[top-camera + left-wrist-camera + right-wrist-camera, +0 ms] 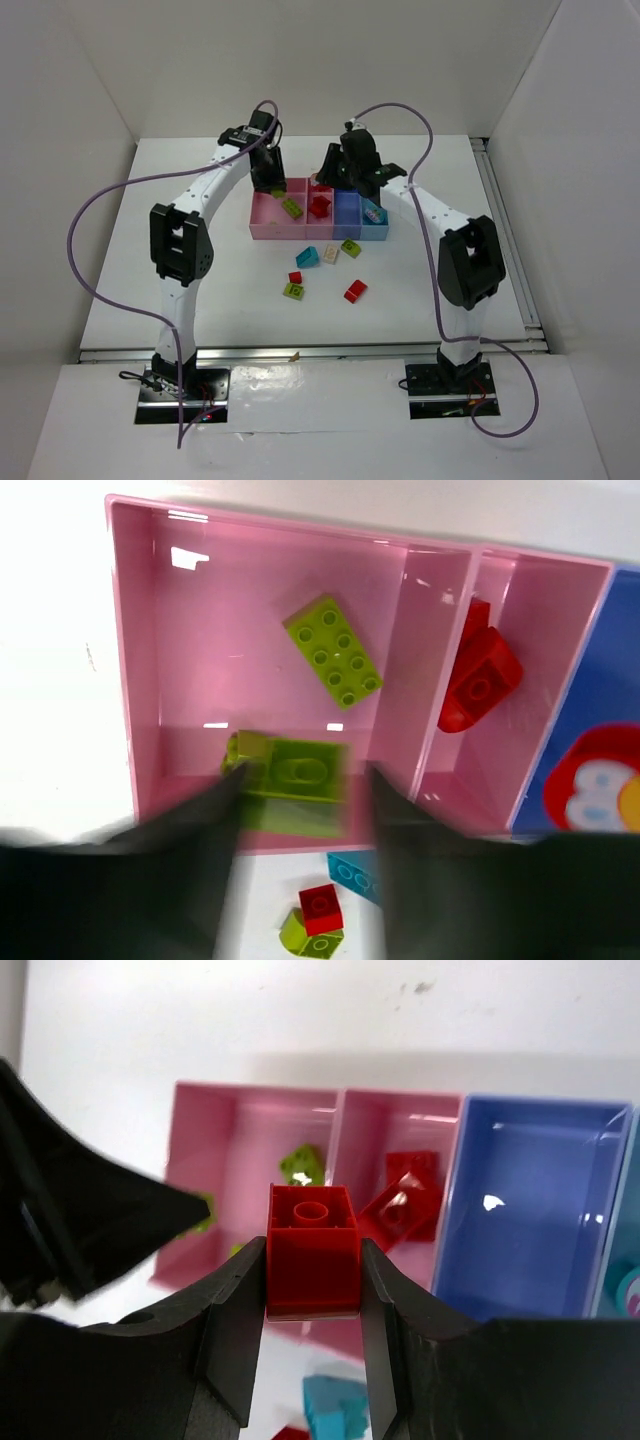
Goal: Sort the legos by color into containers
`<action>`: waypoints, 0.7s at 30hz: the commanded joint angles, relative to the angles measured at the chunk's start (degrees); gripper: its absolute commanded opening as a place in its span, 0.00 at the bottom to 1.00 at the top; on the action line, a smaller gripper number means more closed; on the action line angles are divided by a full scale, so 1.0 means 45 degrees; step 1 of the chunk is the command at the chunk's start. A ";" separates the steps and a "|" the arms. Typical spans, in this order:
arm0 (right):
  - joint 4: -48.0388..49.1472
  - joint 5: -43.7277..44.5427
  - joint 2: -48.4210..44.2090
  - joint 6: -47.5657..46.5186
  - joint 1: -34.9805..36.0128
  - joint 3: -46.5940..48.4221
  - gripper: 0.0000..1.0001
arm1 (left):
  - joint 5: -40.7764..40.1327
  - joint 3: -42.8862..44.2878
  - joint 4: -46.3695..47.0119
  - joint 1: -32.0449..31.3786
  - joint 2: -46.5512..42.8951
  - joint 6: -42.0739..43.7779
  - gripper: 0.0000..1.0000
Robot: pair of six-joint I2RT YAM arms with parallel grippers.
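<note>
A white table [240, 310] sits between plain white walls [400, 50], with what looks like a metal rail [350, 349] edging it.

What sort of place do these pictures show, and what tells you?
Probably a robotics lab test cell: left arm and right arm bolted to a white table, white walls around, toy bricks and sorting bins as props.

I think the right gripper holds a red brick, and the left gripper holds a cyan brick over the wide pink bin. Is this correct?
One part is wrong. The left gripper has just let go of a lime green brick, not a cyan one. The left wrist view shows it over the wide pink bin. The rest stands: the right gripper does hold a red brick.
</note>
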 commanded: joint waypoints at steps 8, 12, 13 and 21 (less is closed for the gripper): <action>-0.0254 0.0863 0.1913 -0.0547 -0.0447 0.1963 0.04 | 0.0092 0.0487 0.0116 0.0200 -0.0279 0.0777 1.00; -0.0506 0.0475 0.2753 -0.0703 -0.0564 0.3189 0.08 | 0.0209 0.0371 0.0116 0.0317 -0.0885 0.0893 1.00; -0.0623 0.0356 0.3180 -0.0703 -0.0564 0.3444 0.12 | 0.0325 0.0254 0.0116 0.0433 -0.1060 0.0895 1.00; -0.1054 0.0588 0.2738 -0.0840 -0.0564 0.3604 0.64 | 0.0833 -0.0156 -0.0001 0.0435 -0.1764 0.1012 1.00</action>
